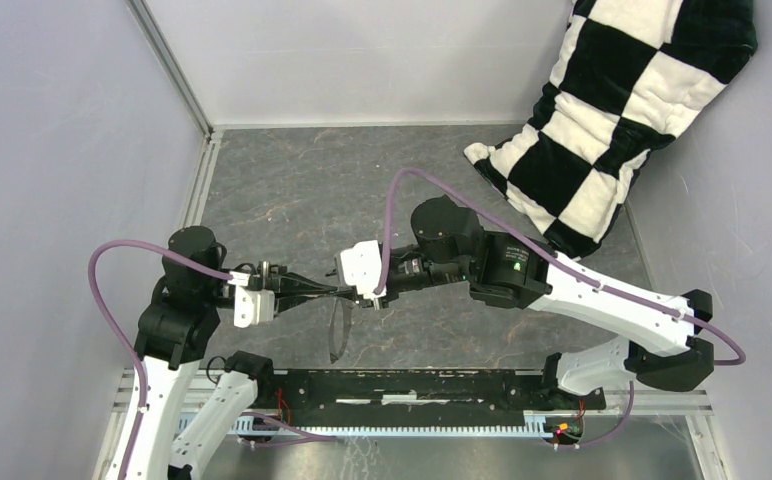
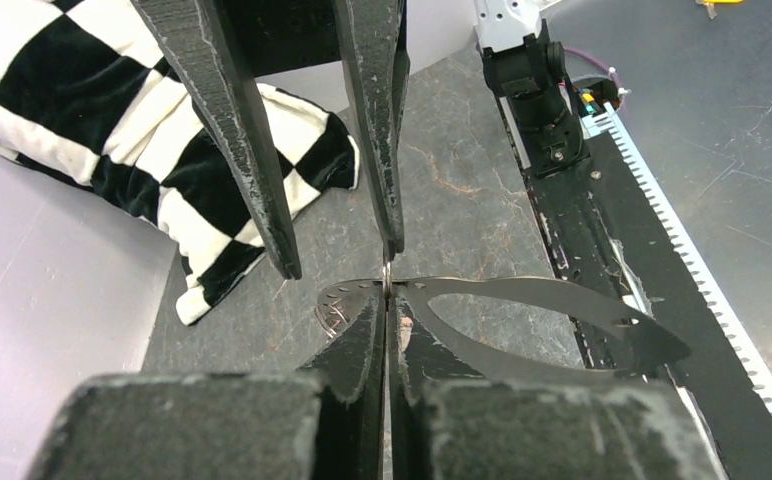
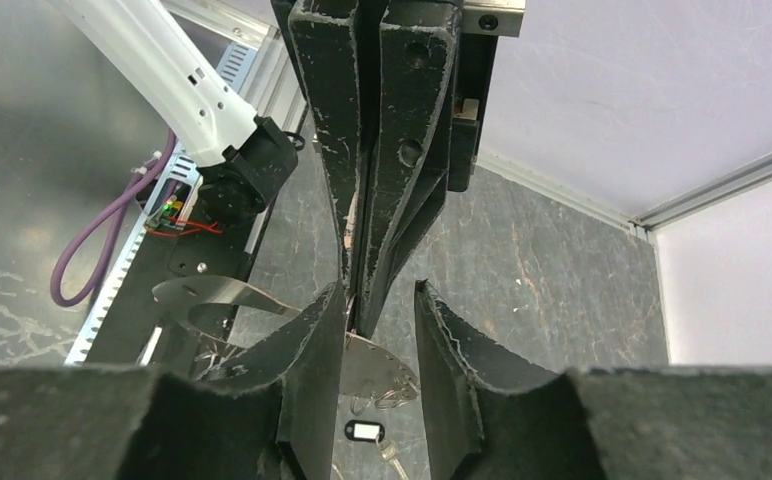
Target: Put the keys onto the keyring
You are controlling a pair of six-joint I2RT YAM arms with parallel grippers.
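The keyring [image 1: 338,345] is a thin grey metal hoop hanging in the air between the two arms. My left gripper [image 1: 336,291] is shut on its flat upper end [image 2: 387,292]. The loop [image 2: 562,300] stretches off to the right, and small wire rings [image 2: 332,312] hang beside the grip. My right gripper [image 1: 366,295] faces it, open [image 3: 379,292]. Its fingers [image 3: 312,340] straddle the left gripper's tips [image 3: 362,318] and the ring's plate [image 3: 387,368]. A black key tag with a white label [image 3: 364,430], a silver key beside it, shows below the plate. I cannot tell whether it hangs or lies on the table.
A black-and-white checkered cushion [image 1: 622,110] leans in the far right corner. A black rail with a toothed strip [image 1: 412,395] runs along the near edge between the arm bases. Grey walls close in the dark stone-patterned table [image 1: 302,190] on three sides.
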